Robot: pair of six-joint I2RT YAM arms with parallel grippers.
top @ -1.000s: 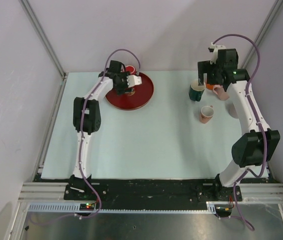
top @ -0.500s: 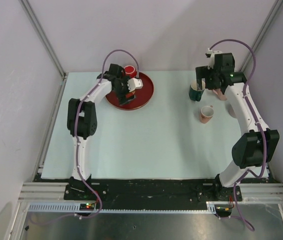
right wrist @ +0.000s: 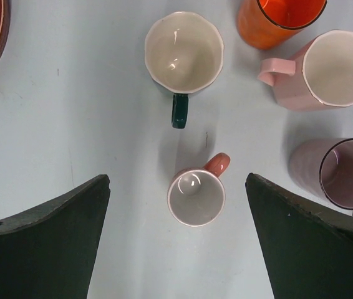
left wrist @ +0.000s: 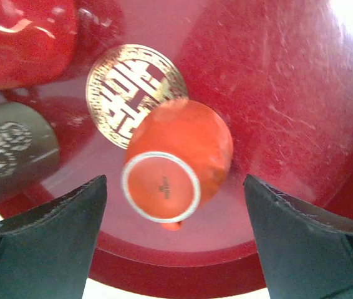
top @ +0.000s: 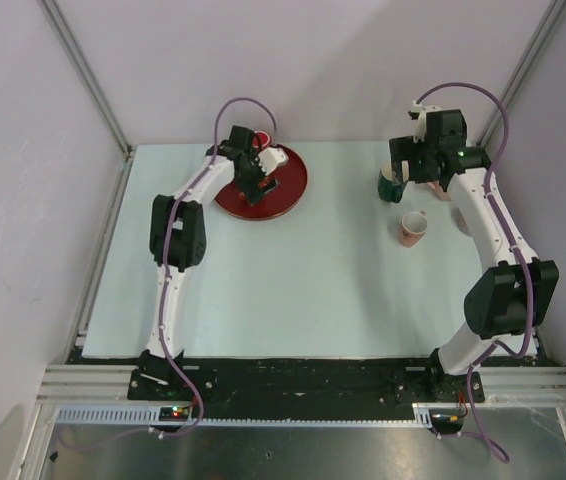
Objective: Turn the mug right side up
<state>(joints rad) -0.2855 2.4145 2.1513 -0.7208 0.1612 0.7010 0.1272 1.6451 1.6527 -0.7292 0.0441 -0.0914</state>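
L gripper: jaws spread wide, nothing held. The dark wedge-shaped fingers sit either side of the orange mug w/ a clear gap on both sides. Mug is glossy glazed ceramic w/ a round body. It's upside down, w/ the flat base and its pale foot ring facing up at the wrist cam and the mouth down on the plate. Long axis approx vertical. A bit of handle pokes out at the near side, under the base. It stands on the red plate, which is shiny, finely scratched and has a raised rim, just beside the round gold emblem at plate centre. A red mug sits at the far-left corner of that view, apart from the orange one. Bare plate surface lies to the mug's right, and the rim runs close on the near side. From above, the plate is left of centre near the far edge of the pale table. R gripper: jaws also wide open and holding nothing, hanging over the far-right group. That group is a green mug w/ white inside, a small salmon mug, an orange cup, a faceted pink mug and a purple tumbler, all mouth up, the tumbler by the table's right edge.
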